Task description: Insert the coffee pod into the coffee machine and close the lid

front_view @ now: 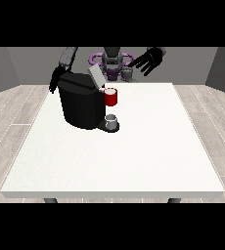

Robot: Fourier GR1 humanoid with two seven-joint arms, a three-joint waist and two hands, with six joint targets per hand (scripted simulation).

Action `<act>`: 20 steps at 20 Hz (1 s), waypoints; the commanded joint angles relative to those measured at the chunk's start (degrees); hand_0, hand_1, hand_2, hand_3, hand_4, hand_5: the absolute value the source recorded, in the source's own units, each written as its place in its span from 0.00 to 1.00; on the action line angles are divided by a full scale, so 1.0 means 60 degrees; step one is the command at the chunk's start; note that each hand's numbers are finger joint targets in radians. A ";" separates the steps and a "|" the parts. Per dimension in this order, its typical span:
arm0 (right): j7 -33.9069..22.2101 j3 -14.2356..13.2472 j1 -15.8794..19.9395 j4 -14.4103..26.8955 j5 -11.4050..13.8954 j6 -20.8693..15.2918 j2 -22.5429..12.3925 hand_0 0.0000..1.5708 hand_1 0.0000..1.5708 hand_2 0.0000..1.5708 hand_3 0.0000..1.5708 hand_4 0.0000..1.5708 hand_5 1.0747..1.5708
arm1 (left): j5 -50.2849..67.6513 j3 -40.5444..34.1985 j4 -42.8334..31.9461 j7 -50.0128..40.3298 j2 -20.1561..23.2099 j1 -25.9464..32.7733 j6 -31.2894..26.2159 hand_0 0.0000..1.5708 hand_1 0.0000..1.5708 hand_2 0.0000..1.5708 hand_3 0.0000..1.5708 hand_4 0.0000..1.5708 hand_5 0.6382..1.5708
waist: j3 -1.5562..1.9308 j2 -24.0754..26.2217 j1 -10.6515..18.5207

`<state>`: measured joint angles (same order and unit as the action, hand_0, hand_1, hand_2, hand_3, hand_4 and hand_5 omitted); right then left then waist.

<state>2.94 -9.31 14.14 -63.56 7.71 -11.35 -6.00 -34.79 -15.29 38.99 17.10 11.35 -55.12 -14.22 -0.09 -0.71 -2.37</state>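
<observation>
Front view: a black coffee machine (80,105) stands on the far left part of a white counter (134,156), its grey lid (95,76) tilted up and open above the top of the body. A red thing at the machine (111,97) sits at the front of its upper part, on the side towards the view's right, and below it a small grey cup-shaped thing (112,120) rests on the machine's dark base plate; whether this grey thing is the coffee pod cannot be told from here. The robot hand at the view's right (150,60) is raised in the air above the counter's far edge, well apart from the machine, its fingers spread and straight, released and holding nothing. The robot hand at the view's left (54,81) hangs just beside the machine's upper back corner, largely hidden by the black body, and whether its fingers are released or clenched cannot be told. Behind the machine the robot's grey and purple torso (112,61) shows at the counter's far side, with a small grey thing (128,74) near it, too small to identify. No brand, label or writing can be read on the machine or anywhere else. Light wooden floor (11,112) surrounds the counter.
</observation>
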 commanded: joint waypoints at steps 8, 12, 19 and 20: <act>0.0399 0.0447 -0.1258 -0.0839 -0.0223 0.0388 0.0526 0.00 0.00 0.00 0.00 0.00 1.00 | 0.1881 -0.1162 -0.0127 0.0750 -0.1290 0.3634 -0.0255 0.00 0.00 0.00 0.00 0.24 1.00 | 0.0011 0.2343 0.0814; -0.0194 0.0606 -0.0506 -0.1478 -0.0677 0.1356 0.0191 0.00 0.00 0.00 0.00 0.00 1.00 | 0.1978 -0.1104 -0.0020 0.0460 -0.1636 0.4007 -0.0088 0.00 0.00 0.00 0.00 0.25 1.00 | 0.0012 0.2666 0.0937; -0.0023 0.1200 -0.0538 -0.2010 -0.0237 0.1713 -0.0055 0.00 0.00 0.00 0.00 0.07 1.00 | 0.2505 -0.0916 0.0880 0.0113 -0.1719 0.4902 -0.0788 0.00 0.00 0.00 0.00 0.27 1.00 | 0.0017 0.2987 0.1557; -0.0886 0.0667 0.0575 -0.1764 -0.0497 0.1924 -0.0659 0.00 0.00 0.00 0.00 0.16 1.00 | 0.2728 -0.0496 0.0881 -0.0317 -0.1882 0.4569 -0.0458 0.00 0.00 0.00 0.00 0.29 1.00 | 0.0017 0.2858 0.1771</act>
<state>0.03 -4.22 12.45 -73.83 5.20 -2.06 -6.68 -20.27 -20.85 41.98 16.48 0.88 -28.69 -17.87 0.00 17.49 6.48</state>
